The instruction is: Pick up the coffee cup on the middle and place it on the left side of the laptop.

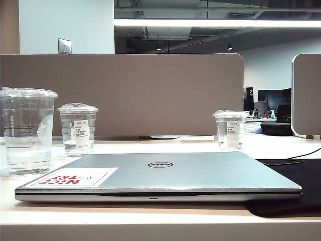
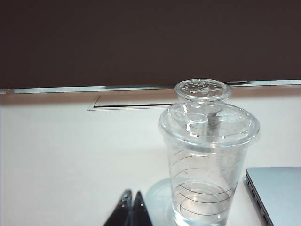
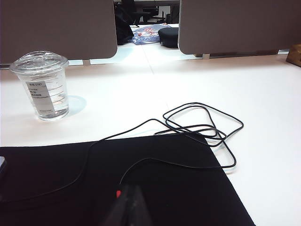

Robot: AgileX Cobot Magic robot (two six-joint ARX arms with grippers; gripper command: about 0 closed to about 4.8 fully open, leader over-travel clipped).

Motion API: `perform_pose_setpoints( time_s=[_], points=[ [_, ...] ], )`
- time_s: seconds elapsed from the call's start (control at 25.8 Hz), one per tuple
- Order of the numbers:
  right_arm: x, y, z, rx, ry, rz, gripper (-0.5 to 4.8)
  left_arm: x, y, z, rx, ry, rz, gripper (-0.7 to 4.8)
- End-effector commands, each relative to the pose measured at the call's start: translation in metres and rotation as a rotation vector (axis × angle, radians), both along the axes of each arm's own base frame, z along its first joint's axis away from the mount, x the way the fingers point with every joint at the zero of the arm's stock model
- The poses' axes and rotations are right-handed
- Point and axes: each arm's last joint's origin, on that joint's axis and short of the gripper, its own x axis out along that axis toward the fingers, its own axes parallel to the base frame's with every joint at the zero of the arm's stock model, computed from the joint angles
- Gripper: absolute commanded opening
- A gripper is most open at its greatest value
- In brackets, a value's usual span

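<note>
Both tools low, closed: left tool (image 2: pixel 131 209) beside coffee cup (image 2: pixel 207 160), right tool (image 3: pixel 128 207) above mat (image 3: pixel 141 188).

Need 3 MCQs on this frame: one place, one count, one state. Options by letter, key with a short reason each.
1. Where does the coffee cup stand relative to the laptop in the exterior view?
A. to its left
B. on its lid
C. behind its right corner

2. How many clear lidded cups are on the table?
A. one
B. three
C. five

3. What state is the left gripper in?
A. shut on the coffee cup
B. open wide
C. shut, holding nothing

Key:
1 A, it stands off the left edge.
2 B, the coffee cup, a small cup beside it and another small cup far right.
3 C, its fingertips meet beside the cup. The right gripper hangs over the black mat.
</note>
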Motion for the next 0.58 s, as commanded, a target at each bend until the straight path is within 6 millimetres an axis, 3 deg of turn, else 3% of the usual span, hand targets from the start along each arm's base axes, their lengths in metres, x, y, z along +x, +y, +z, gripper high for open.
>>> perform_pose_setpoints(
  time_s=[0.04,0.58],
  points=[
    [0.0,0.0,0.001,-0.003,-0.024,0.003,-0.05,0.0,0.0,0.002,-0.005,-0.016,0.002,-0.05],
    [0.001,0.009,0.002,-0.003,-0.03,0.087,-0.05,0.0,0.0,0.002,-0.005,-0.016,0.002,-0.05]
  ],
)
